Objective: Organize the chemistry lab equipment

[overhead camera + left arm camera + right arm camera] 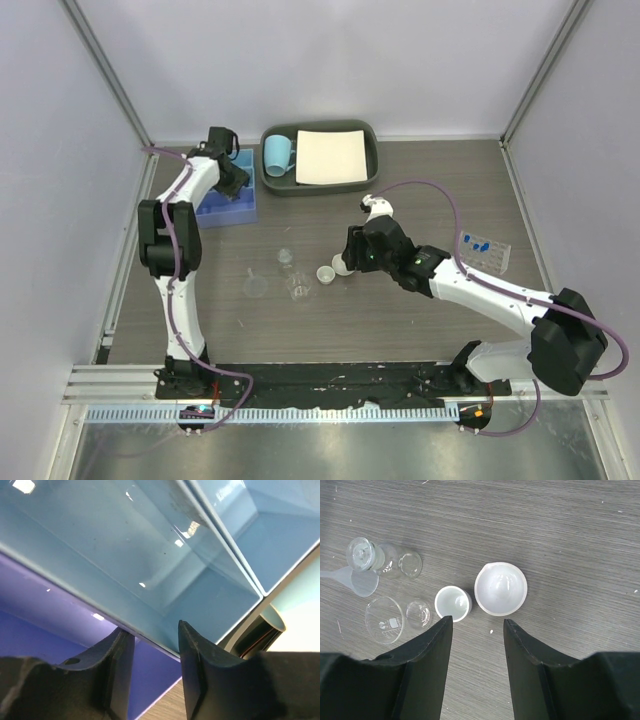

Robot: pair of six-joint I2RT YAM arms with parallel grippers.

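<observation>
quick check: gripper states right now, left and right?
Left gripper: open, jaws either side of the blue box wall, gap showing.
Right gripper: open, empty, near the small white dish and larger white dish.

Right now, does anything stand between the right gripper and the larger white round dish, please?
Nothing visible does. The right gripper is open, the larger white round dish just ahead; the smaller white dish sits close beside it.

The blue box (228, 212) is partly hidden.
</observation>
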